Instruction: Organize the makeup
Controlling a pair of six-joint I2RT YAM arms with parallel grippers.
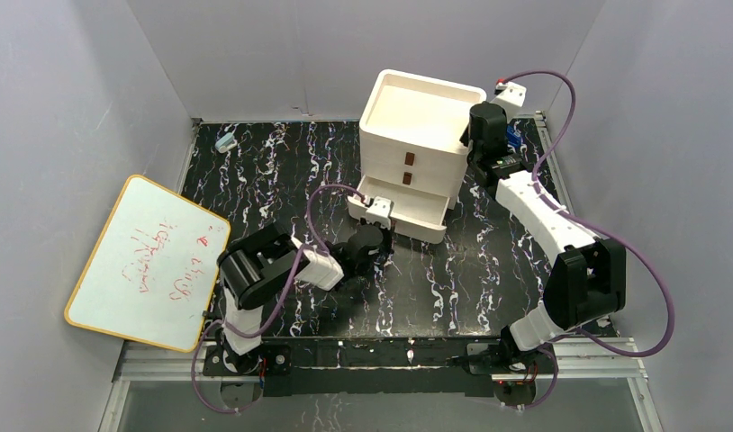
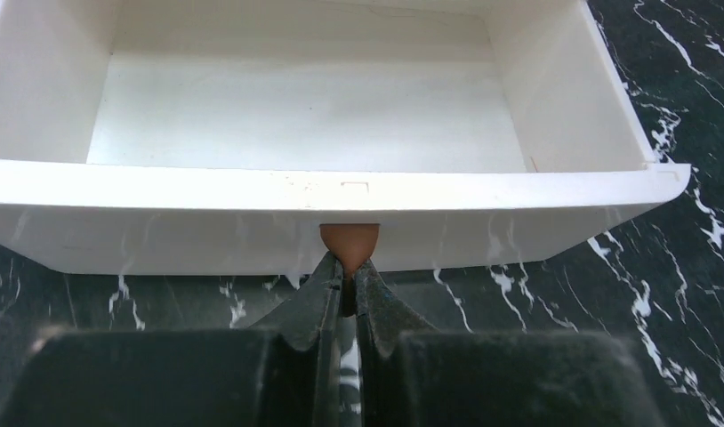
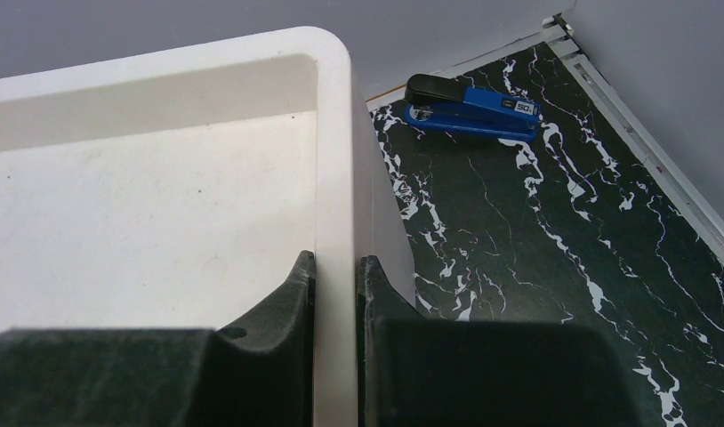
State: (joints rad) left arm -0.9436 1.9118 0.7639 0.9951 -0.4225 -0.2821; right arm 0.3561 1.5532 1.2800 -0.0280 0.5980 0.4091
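No makeup shows in any view. A white three-drawer box (image 1: 415, 135) stands at the back of the table, and its bottom drawer (image 1: 423, 216) is pulled out. In the left wrist view that drawer (image 2: 252, 182) is empty inside. My left gripper (image 2: 348, 267) is shut on the drawer's small brown handle (image 2: 348, 242); from above, this gripper (image 1: 385, 230) sits at the drawer front. My right gripper (image 3: 336, 262) is shut on the right wall (image 3: 333, 133) of the box's open top tray, one finger inside and one outside. From above, the right gripper (image 1: 472, 137) is at the box's right side.
A whiteboard (image 1: 147, 261) with red writing leans at the left. A small light-blue object (image 1: 225, 141) lies at the back left. A blue stapler (image 3: 472, 110) lies behind the box's right corner. Grey walls close in the table on three sides.
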